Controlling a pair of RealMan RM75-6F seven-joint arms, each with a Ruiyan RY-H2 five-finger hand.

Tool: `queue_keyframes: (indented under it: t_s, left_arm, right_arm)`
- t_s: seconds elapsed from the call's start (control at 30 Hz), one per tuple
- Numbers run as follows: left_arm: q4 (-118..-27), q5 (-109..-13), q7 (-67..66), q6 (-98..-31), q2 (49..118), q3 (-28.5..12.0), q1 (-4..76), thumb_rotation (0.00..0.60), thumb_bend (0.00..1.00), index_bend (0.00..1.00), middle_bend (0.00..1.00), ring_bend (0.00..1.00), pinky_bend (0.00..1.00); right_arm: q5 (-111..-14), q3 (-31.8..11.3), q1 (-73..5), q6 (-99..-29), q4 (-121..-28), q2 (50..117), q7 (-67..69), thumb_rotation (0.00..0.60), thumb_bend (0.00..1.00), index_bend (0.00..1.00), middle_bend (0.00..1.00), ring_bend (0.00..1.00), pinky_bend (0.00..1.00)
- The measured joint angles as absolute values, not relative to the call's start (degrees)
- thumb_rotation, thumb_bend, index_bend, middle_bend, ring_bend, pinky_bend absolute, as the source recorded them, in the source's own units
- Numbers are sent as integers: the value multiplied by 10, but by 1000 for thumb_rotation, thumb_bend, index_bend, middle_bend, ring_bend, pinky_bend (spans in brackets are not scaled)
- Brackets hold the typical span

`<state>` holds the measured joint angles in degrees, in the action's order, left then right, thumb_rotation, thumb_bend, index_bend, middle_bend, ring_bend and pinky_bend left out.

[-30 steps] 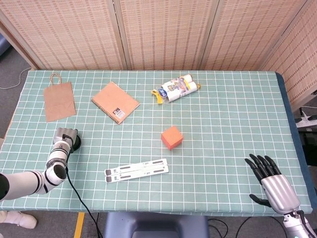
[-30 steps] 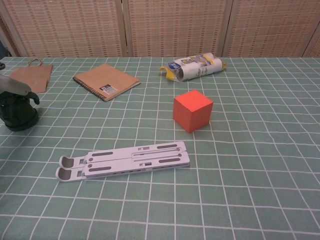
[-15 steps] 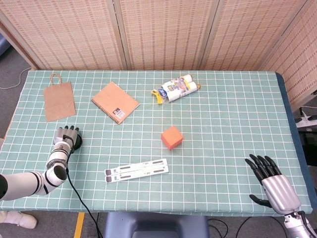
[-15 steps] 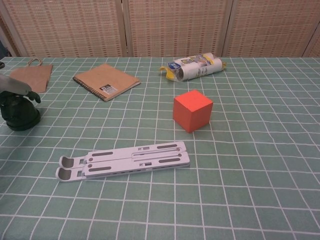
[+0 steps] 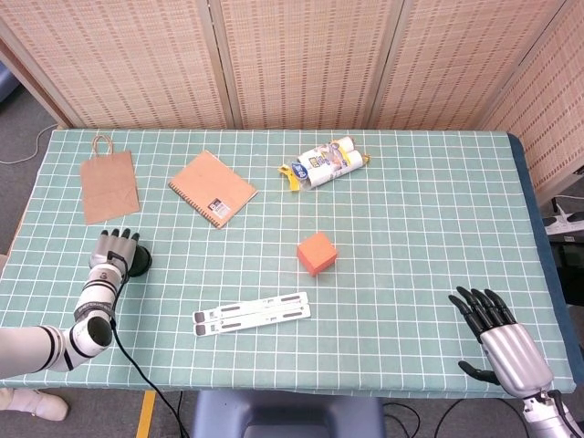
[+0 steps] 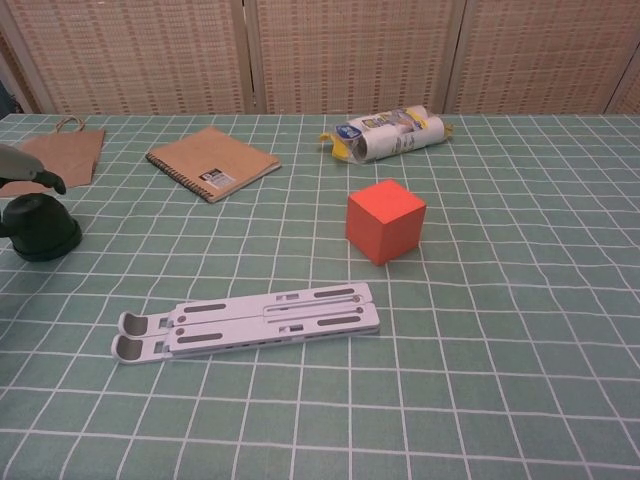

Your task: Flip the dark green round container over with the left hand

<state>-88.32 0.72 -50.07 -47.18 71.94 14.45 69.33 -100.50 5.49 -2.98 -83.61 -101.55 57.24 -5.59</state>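
The dark green container [image 6: 40, 227] sits on the table [image 5: 429, 219], well to the left of the orange cube [image 5: 317, 253] and below the paper bag [image 5: 109, 185]. The left hand [image 5: 111, 252] hovers just over it with fingers spread, gripping nothing. The right hand [image 5: 504, 333] hovers far to the cube's right, fingers apart and empty. A notebook [image 5: 213, 188] and a wrapped packet [image 5: 326, 162] lie beyond the cube; a white folding stand [image 5: 252, 312] lies nearer than it.

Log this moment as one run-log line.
left hand: open, fingers above dark green round container, not gripping | container: on table, near paper bag | right hand: open, idle | flip: unconfirmed
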Motion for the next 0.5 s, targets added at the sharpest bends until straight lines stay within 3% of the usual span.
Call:
queue_keyframes:
  t_s: [0.5]
  left_arm:
    - [-854, -20, -487, -453, 727, 127, 664, 600, 390, 0, 4, 0, 184]
  right_arm:
    - [-1001, 54, -30, -833, -1016, 574, -60, 600, 47, 0, 0, 0, 0]
